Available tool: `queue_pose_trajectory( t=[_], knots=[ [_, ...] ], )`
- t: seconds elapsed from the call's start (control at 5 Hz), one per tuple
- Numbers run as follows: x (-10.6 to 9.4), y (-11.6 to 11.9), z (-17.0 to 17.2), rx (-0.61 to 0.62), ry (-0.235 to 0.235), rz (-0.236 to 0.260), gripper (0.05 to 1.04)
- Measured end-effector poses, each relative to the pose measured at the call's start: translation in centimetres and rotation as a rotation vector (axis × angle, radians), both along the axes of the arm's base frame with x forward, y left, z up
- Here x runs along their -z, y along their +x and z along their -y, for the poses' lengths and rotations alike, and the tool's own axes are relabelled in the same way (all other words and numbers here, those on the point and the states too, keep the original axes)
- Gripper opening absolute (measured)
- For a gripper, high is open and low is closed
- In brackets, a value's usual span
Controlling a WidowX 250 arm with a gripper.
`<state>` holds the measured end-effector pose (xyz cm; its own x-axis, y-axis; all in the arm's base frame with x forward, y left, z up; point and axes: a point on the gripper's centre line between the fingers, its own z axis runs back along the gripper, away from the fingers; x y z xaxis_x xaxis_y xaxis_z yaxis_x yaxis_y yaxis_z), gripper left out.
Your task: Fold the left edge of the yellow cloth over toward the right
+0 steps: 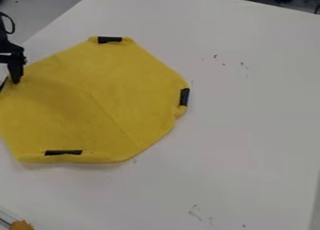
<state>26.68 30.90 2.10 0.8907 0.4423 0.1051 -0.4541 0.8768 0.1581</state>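
Observation:
The black gripper (16, 80) is at the left edge of the camera view, pointing down, its tip touching or just over the left part of a yellow cloth (106, 98). The cloth lies mostly flat on the white table, its corners folded in so that its outline has several sides. Black strips mark its edges: one at the top (110, 39), one at the right (184, 97) and one at the bottom (63, 153). Another dark strip is partly visible beside the gripper. A faint crease runs across the middle of the cloth.
The white table (250, 131) carries small dark marks on its right side and near its front. An orange, fuzzy object (21, 225) stands at the bottom left corner beside a thin rod. The table's edge runs diagonally at the upper left; dark items lie beyond the far edge.

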Motion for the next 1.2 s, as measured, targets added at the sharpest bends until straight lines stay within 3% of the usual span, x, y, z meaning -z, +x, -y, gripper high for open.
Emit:
queue_pose_trajectory(
  t=[0.2, 0.6, 0.8, 1.0, 1.2],
  knots=[
    [0.0, -0.7, 0.5, -0.013, -0.013, -0.020, 0.951],
    [0.0, -0.5, 0.8, 0.013, -0.023, -0.014, 0.370],
    [-0.2, 0.1, 1.1, 0.035, -0.015, -0.020, 0.158],
    [-0.5, 0.9, 1.8, 0.060, -0.014, -0.027, 0.063],
    [-2.1, 2.4, 2.8, 0.099, 0.017, -0.005, 0.054]
  ],
)
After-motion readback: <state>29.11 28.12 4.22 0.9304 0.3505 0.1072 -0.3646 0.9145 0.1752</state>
